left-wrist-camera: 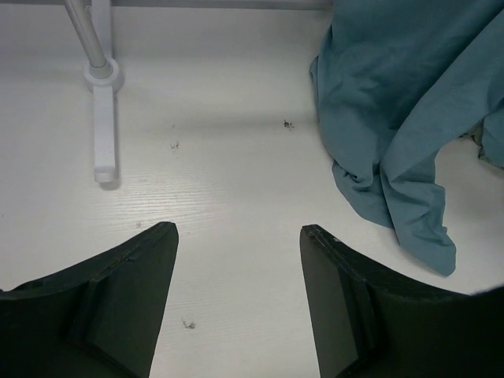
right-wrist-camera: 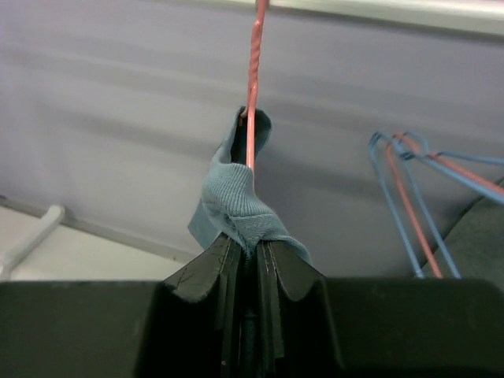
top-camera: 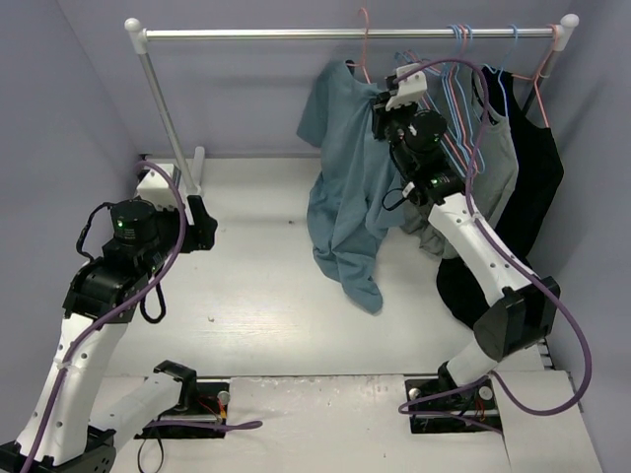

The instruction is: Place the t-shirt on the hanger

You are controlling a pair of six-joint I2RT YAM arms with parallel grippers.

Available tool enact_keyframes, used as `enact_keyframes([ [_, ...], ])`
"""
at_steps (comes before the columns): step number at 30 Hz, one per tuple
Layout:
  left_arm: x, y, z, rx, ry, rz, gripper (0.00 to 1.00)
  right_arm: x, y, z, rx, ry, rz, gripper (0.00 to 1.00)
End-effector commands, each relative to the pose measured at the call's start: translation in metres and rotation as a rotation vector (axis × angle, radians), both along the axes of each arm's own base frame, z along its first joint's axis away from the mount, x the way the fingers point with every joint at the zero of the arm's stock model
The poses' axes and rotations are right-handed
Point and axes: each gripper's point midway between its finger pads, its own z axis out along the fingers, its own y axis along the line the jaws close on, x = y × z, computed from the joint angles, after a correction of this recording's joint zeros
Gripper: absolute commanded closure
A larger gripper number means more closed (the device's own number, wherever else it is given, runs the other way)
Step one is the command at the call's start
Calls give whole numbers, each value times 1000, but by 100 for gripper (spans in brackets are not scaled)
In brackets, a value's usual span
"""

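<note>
The teal-blue t-shirt (top-camera: 345, 197) hangs from the rail, one shoulder up high, and its lower end trails onto the table (left-wrist-camera: 402, 102). My right gripper (top-camera: 381, 110) is shut on the ribbed collar of the t-shirt (right-wrist-camera: 236, 206), right at the neck of the salmon-pink hanger (right-wrist-camera: 253, 79). The hanger's hook (top-camera: 364, 44) is over the rail, and its lower part is hidden by cloth. In the right wrist view the right gripper (right-wrist-camera: 253, 246) has cloth bunched over its tips. My left gripper (top-camera: 202, 225) hovers open over bare table (left-wrist-camera: 239, 232), left of the shirt.
A metal rail (top-camera: 296, 33) crosses the back on a post (top-camera: 168, 108) whose white foot (left-wrist-camera: 104, 118) rests on the table. Light-blue wire hangers (top-camera: 458, 59), a grey shirt (top-camera: 498, 168) and a black garment (top-camera: 537, 187) hang at the right.
</note>
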Motion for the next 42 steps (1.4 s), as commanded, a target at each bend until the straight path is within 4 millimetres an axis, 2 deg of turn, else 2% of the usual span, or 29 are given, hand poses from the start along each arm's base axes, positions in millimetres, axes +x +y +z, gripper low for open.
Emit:
enact_keyframes([
  [1,6,-1,9,-4,-36,-2,37,-10,3,47,69,-148,46,100],
  [3,7,-1,7,-2,-29,-2,37,-10,3,36,75,-124,49,99],
  [5,7,-1,7,1,-23,-3,37,-10,3,20,76,-88,49,80],
  [6,6,-1,7,3,-22,-3,37,-16,1,21,86,-84,51,69],
  [7,6,-1,7,4,-19,-3,37,-19,1,19,84,-76,54,49],
  [8,4,0,6,8,-12,-4,37,-22,0,12,76,-59,57,41],
  [10,2,1,8,13,-9,-2,37,-36,-7,15,69,-50,53,26],
  [13,-5,7,10,34,6,12,37,-63,-21,18,52,-36,39,16],
  [16,-13,16,11,65,27,34,37,-95,-42,19,32,-20,0,12],
  [17,-17,18,8,79,46,37,37,-114,-52,24,25,-19,-8,10],
  [19,-23,25,12,90,37,60,37,-130,-62,14,9,9,-24,3],
  [20,-25,28,11,102,45,67,37,-148,-72,14,0,14,-40,1],
  [21,-28,31,11,109,44,78,37,-155,-76,4,-14,34,-45,0],
  [24,-34,45,14,137,27,140,37,-185,-99,-7,-10,60,-99,0],
  [25,-35,48,14,144,25,149,36,-188,-103,-23,-16,90,-115,0],
  [26,-35,51,16,157,20,164,36,-203,-115,-23,5,84,-145,0],
  [28,-36,52,15,170,24,170,36,-218,-127,-37,33,100,-180,0],
  [31,-37,51,13,178,32,163,35,-231,-148,-49,133,128,-273,0],
  [32,-38,50,11,178,36,160,32,-239,-154,-54,165,141,-289,0],
  [36,-44,52,7,173,14,163,27,-254,-158,-58,249,163,-287,0],
  [37,-44,52,7,170,2,168,18,-258,-160,-58,260,168,-290,0],
  [42,-49,58,3,170,-25,185,18,-266,-164,-51,284,156,-295,0],
])
